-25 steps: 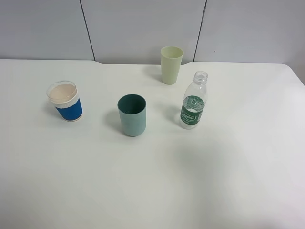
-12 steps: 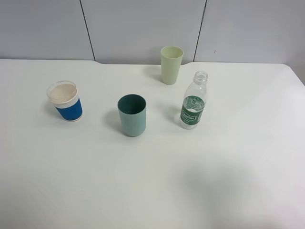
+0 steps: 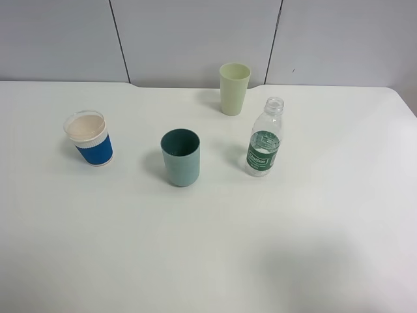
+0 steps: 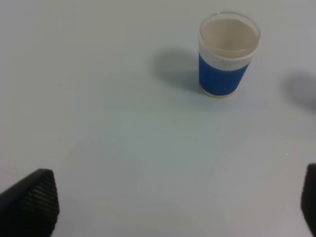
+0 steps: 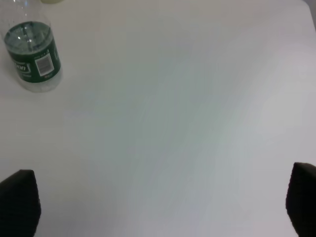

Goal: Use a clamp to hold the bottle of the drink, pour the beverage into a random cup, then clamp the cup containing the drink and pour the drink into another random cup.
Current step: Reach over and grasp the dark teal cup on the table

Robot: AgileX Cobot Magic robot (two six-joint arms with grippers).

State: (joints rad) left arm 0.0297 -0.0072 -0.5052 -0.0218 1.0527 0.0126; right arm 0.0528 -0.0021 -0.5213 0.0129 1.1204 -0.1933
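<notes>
The clear bottle (image 3: 264, 138) with the dark green label stands uncapped right of centre on the white table; the right wrist view shows the bottle (image 5: 33, 54) far from my right gripper (image 5: 158, 205), whose fingers stand wide apart around nothing. The teal tumbler (image 3: 180, 157) stands at centre. At the left stands the blue-banded cup (image 3: 90, 138). In the left wrist view that blue-banded cup (image 4: 228, 54) stands well beyond my left gripper (image 4: 173, 202), open and empty. Neither arm appears in the high view. I cannot make out the beverage's level in the bottle.
A taller pale yellow-green cup (image 3: 234, 88) stands at the back, behind the bottle. A grey panelled wall (image 3: 195, 39) runs behind the table. The table's right edge (image 3: 407, 107) shows well to the right of the bottle.
A faint shadow on the table's front right has grown and spread. The cups and bottle have not moved.
</notes>
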